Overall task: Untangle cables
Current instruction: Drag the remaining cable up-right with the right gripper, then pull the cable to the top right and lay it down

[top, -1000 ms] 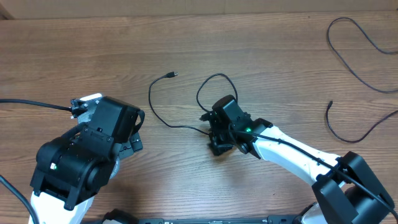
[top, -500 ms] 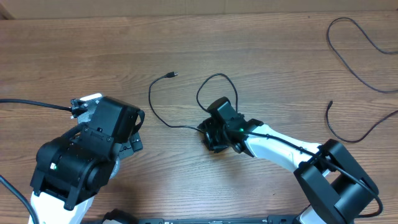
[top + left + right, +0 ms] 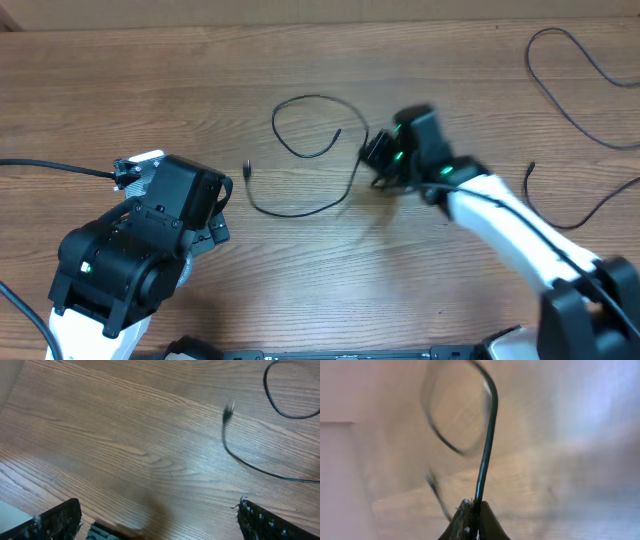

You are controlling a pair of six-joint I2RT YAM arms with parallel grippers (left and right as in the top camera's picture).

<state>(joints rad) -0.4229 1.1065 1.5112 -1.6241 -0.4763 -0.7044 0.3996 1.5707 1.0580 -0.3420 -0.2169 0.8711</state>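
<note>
The brown wood-grain desk [image 3: 300,60] carries both arms. The bulky black-and-white left arm [image 3: 130,260] has its jaws spread wide on nothing. The slimmer white right arm [image 3: 500,215] reaches toward the middle, its jaws pinched shut on a thin black cable [image 3: 290,214]. The cable forms one loop and a curve and ends in a small plug [image 3: 247,172] near the left arm. The blurred right wrist view shows the cable [image 3: 486,450] rising from the closed tips. A second black cord [image 3: 570,70] lies well apart at the desk's right edge.
</note>
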